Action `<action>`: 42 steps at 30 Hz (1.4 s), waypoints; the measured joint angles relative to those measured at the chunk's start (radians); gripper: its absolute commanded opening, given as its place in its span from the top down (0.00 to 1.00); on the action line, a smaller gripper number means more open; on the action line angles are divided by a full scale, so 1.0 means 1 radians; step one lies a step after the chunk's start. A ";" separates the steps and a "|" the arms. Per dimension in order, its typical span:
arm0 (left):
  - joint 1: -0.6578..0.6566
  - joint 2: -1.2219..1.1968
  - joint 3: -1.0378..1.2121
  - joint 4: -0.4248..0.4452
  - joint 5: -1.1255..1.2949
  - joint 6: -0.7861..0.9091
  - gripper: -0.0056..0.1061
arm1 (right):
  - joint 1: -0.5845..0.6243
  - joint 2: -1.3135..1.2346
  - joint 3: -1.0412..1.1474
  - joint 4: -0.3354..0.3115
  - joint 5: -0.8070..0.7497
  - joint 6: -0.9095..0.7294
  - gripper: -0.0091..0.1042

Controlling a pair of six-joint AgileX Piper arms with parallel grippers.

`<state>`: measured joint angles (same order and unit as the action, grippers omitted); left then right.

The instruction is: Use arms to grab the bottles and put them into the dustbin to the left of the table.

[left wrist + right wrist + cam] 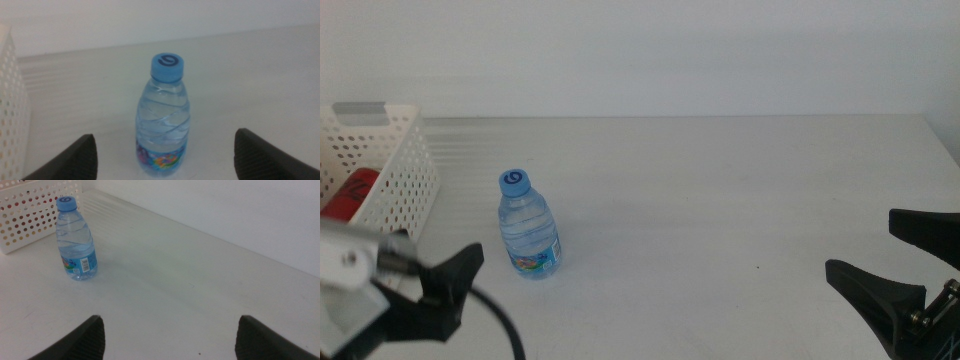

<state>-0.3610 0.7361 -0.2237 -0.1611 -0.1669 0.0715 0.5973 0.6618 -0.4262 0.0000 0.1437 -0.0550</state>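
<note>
A clear water bottle [528, 225] with a blue cap stands upright on the white table [720, 200], a little right of the dustbin [390, 170]. This white perforated basket sits at the table's left edge with a red can [350, 192] lying inside. My left gripper [460, 292] is low at the front left, open, just short of the bottle. In the left wrist view the bottle [164, 120] stands centred between the wide-apart fingers [75, 160], untouched. My right gripper [860, 246] waits open at the front right, far from the bottle [76, 240].
The dustbin's holed wall [35, 210] stands close behind the bottle in the right wrist view. A pale wall runs along the table's far edge. The table's right edge shows at the far right.
</note>
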 measured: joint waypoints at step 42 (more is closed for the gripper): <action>-0.062 0.859 -0.045 0.094 -0.878 -0.108 0.14 | 0.000 0.000 0.000 0.000 0.000 0.000 0.32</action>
<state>-0.4233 1.5948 -0.2684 -0.0675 -1.0447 -0.0365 0.5973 0.6618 -0.4262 0.0000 0.1437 -0.0550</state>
